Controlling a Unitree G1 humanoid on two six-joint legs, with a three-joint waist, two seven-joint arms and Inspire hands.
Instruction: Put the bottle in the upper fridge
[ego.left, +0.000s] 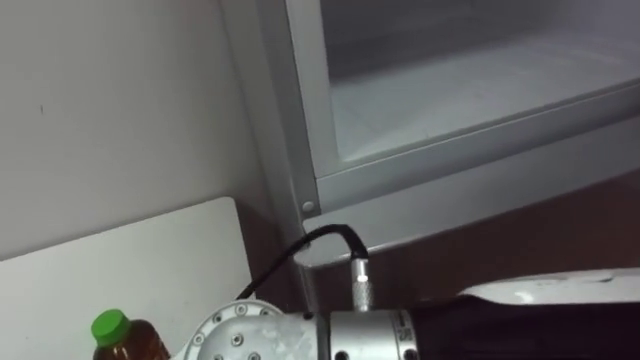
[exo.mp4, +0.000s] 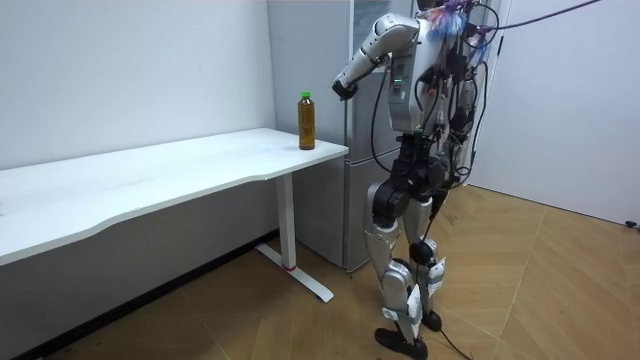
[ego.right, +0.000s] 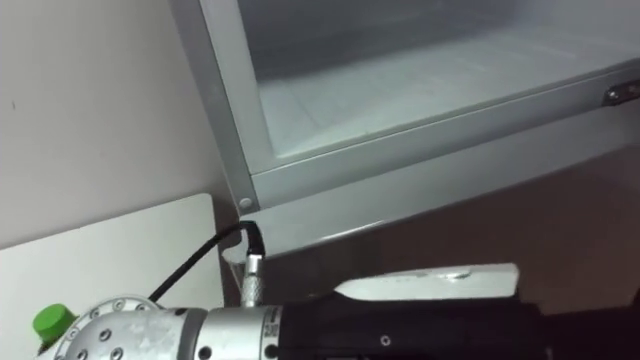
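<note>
The bottle (exo.mp4: 306, 120) holds amber liquid and has a green cap. It stands upright on the end of the white table (exo.mp4: 180, 170), next to the fridge (exo.mp4: 375, 150). Its cap and shoulder peek in at the lower left of the eye views (ego.left: 122, 338). I stand before the fridge with my left arm raised toward the bottle. My left hand (exo.mp4: 343, 88) hangs a little above and beside the bottle top, apart from it. That arm crosses the bottom of the eye views. The upper fridge compartment (ego.left: 450, 90) is open, with a bare pale shelf inside.
The table's corner (ego.left: 215, 225) lies close against the fridge's grey frame (ego.left: 300, 180). A plain wall (ego.left: 100, 110) runs behind the table. Wooden floor (exo.mp4: 540, 280) spreads out on the room view's right.
</note>
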